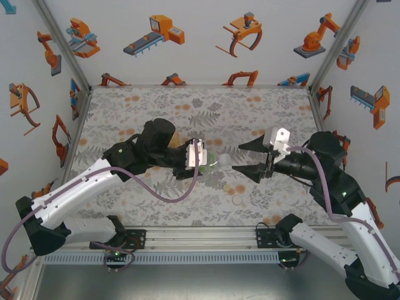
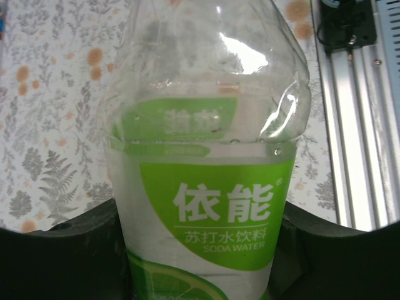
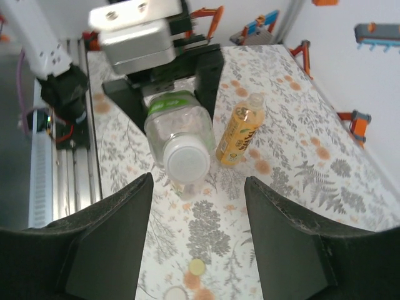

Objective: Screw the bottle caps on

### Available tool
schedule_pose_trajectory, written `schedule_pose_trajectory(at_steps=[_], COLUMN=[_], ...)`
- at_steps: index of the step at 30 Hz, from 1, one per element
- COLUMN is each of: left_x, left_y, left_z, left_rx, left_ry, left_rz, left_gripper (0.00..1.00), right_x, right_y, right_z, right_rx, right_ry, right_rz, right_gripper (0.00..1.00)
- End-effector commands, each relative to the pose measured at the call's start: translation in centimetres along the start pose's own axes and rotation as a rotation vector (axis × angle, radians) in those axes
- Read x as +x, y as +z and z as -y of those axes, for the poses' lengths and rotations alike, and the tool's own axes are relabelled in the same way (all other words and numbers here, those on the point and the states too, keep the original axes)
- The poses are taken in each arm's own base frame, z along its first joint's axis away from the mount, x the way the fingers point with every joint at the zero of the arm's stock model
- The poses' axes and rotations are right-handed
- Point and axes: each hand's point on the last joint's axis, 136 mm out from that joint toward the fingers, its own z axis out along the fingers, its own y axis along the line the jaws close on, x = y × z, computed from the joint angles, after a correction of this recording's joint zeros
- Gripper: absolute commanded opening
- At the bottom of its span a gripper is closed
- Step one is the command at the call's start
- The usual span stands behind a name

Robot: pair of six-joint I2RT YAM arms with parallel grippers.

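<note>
The green-label bottle (image 2: 206, 206) is clamped by the left gripper (image 2: 200, 250), whose dark fingers (image 2: 62, 256) are pressed against both sides of the labelled lower body. The bottle is held on its side, with its neck pointed toward the right gripper (image 1: 236, 157). A white cap (image 3: 185, 162) is seated on the mouth of the green-label bottle; whether it has been screwed tight cannot be told. The right gripper's jaws are spread wide with nothing between them, and they are placed just in front of the bottle's capped end, apart from it.

A yellow-orange bottle (image 3: 240, 129) is seen just beside the green-label bottle, on its far side from the arms' bases; whether it stands or lies cannot be told. A pale yellow cap (image 3: 197, 267) and a second pale cap (image 3: 175, 292) are laid loose on the patterned table (image 1: 125, 112), near the green-label bottle's capped end and on its near side, toward the arms' bases. The two are close together but apart.
</note>
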Motion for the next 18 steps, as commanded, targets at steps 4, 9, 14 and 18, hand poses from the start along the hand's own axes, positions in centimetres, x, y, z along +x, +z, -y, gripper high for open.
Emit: schedule_pose_trajectory(at_steps=[4, 9, 14, 18], left_x=[-0.9, -0.6, -0.7, -0.7], left_y=[-1.2, -0.9, -0.6, -0.4], left_z=[2.0, 2.3, 2.5, 2.5], left_rx=[0.102, 0.132, 0.152, 0.158], left_ry=[-0.044, -0.069, -0.074, -0.075], left_rz=[0.013, -0.007, -0.002, 0.0], left_gripper=[0.0, 0.0, 0.0, 0.0], right_x=[0.1, 0.3, 0.1, -0.1], right_y=[0.6, 1.1, 1.6, 2.0], right_z=[-2.8, -2.4, -2.5, -2.6], right_rx=[-0.195, -0.191, -0.225, -0.251], right_ry=[-0.119, -0.125, -0.113, -0.102], right_rz=[0.024, 0.036, 0.053, 0.076], right_gripper=[0.57, 0.56, 0.55, 0.52])
